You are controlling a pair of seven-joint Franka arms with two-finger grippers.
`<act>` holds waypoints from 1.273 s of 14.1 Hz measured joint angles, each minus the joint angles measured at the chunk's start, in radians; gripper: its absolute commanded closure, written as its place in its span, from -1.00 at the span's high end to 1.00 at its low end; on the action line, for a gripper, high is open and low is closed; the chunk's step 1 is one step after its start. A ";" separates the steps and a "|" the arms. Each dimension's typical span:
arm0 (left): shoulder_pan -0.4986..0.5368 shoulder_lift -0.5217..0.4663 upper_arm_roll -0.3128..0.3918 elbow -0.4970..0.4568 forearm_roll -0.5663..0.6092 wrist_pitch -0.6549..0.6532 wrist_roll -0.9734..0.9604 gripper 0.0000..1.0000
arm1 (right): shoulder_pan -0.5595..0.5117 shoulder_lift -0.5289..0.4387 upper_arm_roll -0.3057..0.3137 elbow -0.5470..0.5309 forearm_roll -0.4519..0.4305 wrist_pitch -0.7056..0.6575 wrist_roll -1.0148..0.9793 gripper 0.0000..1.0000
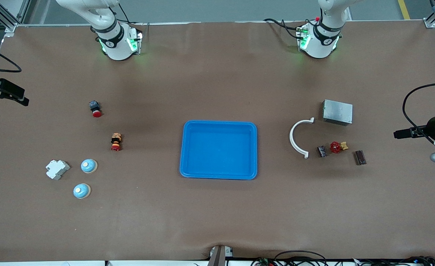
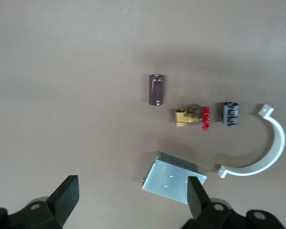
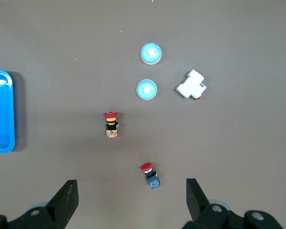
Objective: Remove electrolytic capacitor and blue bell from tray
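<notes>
Two blue dome bells (image 1: 89,166) (image 1: 81,191) sit toward the right arm's end of the table; they also show in the right wrist view (image 3: 146,89) (image 3: 150,53). A small black capacitor (image 1: 321,151) (image 2: 231,114) and a dark maroon capacitor (image 1: 360,157) (image 2: 156,89) lie toward the left arm's end. The blue tray (image 1: 219,155) is empty at mid-table. My left gripper (image 2: 132,198) is open and empty, high over the table by a silver box (image 2: 174,177). My right gripper (image 3: 131,198) is open and empty, high over a red push button (image 3: 150,175). Both grippers show in the front view.
A white curved bracket (image 1: 300,137), the silver box (image 1: 337,112) and a red-handled brass valve (image 1: 337,147) lie around the capacitors. A white block (image 1: 57,169) lies beside the bells. Two red push buttons (image 1: 95,108) (image 1: 116,142) lie between the bells and the right arm's base.
</notes>
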 measured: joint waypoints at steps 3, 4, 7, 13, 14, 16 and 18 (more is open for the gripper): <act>-0.061 -0.045 0.062 0.003 -0.016 -0.002 0.000 1.00 | 0.000 0.000 0.000 -0.001 0.000 0.000 0.005 1.00; -0.112 -0.063 0.115 0.004 -0.018 -0.003 0.000 1.00 | 0.000 0.000 0.000 -0.001 0.000 0.000 0.008 1.00; -0.235 -0.110 0.225 0.005 -0.037 -0.002 -0.001 1.00 | 0.000 -0.001 0.000 -0.001 0.000 0.000 0.045 1.00; -0.314 -0.192 0.245 0.007 -0.091 0.004 -0.011 1.00 | 0.000 -0.008 0.000 -0.001 0.000 -0.004 0.074 1.00; -0.328 -0.203 0.246 0.007 -0.091 0.004 -0.011 1.00 | 0.000 -0.008 0.000 -0.001 0.000 -0.004 0.074 1.00; -0.361 -0.217 0.247 0.007 -0.092 0.004 -0.011 1.00 | 0.000 -0.008 0.001 -0.001 0.000 -0.003 0.074 1.00; -0.396 -0.227 0.247 0.007 -0.092 0.006 -0.012 1.00 | 0.000 -0.008 0.001 -0.001 0.000 0.000 0.074 1.00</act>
